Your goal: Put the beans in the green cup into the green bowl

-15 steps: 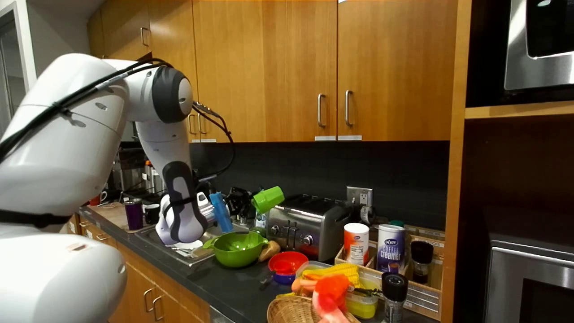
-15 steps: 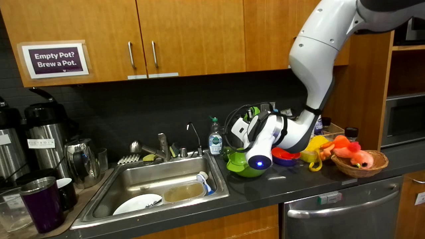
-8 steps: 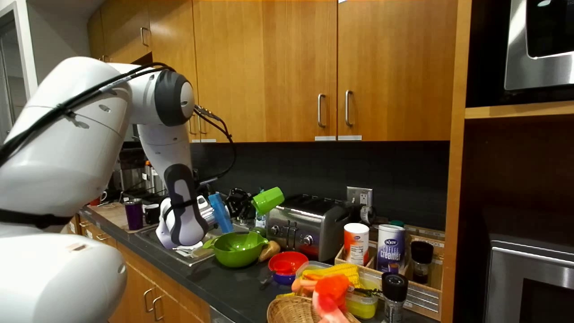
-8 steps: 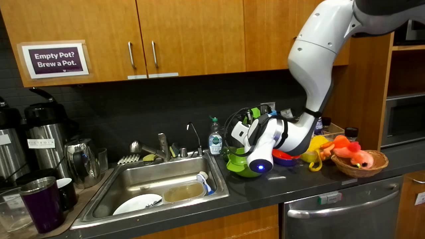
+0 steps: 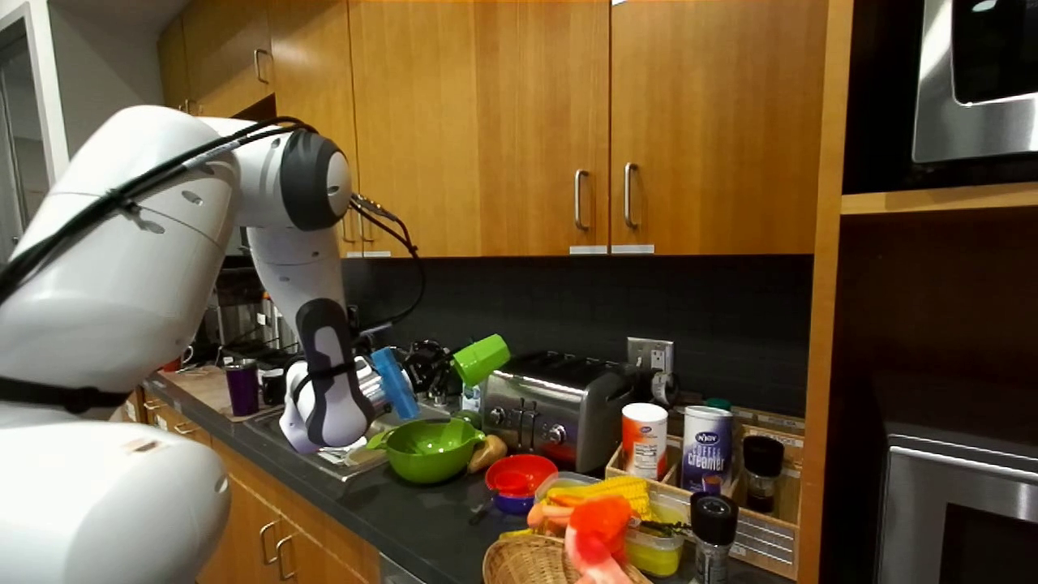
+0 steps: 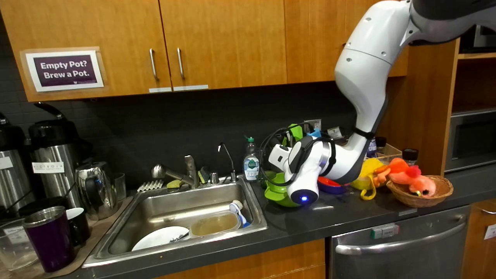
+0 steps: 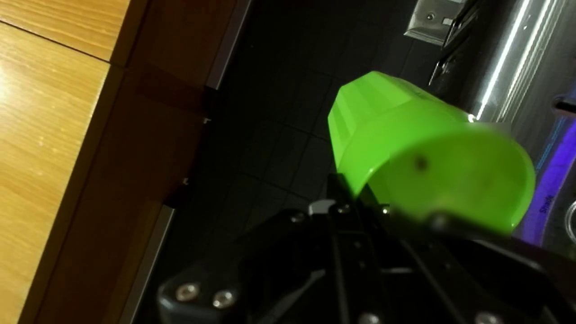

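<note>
Nudged slightly up and leftward in an exterior view since half a second ago, the green cup (image 5: 482, 359) hangs tipped in the air, higher than the green bowl (image 5: 430, 465) and apart from it, mouth slanting down. Its tapered wall is faceted toward the base, and a dark, blurred speck (image 7: 421, 162) shows inside. Jaws nearly together, the claw (image 7: 353, 191) pinches the green cup at its rim.

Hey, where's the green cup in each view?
In an exterior view: green cup just left of centre, below mid-height.
In an exterior view: green cup right of centre, partly hidden.
In the wrist view: green cup large, right of centre.
Shared landmark: metal wall plate, right of the cup in both exterior views.
</note>
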`<state>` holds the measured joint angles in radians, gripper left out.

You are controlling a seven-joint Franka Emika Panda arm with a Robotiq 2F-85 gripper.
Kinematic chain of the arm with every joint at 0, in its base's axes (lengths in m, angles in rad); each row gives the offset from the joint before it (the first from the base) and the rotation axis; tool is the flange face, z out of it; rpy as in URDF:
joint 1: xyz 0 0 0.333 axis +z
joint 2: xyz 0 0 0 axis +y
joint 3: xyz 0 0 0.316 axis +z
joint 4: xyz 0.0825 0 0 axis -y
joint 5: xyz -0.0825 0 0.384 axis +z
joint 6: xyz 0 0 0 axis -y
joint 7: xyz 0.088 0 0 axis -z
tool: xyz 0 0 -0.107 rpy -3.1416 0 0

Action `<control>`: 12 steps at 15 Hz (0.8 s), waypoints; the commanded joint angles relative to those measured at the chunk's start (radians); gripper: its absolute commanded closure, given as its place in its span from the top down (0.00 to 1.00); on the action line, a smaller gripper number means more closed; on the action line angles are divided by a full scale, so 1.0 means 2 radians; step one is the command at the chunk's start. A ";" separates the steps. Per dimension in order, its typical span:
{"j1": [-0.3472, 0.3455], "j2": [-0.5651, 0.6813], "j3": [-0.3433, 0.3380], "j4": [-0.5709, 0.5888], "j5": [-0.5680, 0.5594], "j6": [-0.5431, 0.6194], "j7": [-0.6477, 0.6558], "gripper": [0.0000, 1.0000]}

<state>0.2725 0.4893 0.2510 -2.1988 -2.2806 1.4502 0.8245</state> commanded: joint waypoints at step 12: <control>0.015 0.004 0.006 -0.003 -0.033 -0.045 -0.036 0.01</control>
<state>0.2955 0.4963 0.2578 -2.1994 -2.3216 1.3961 0.7730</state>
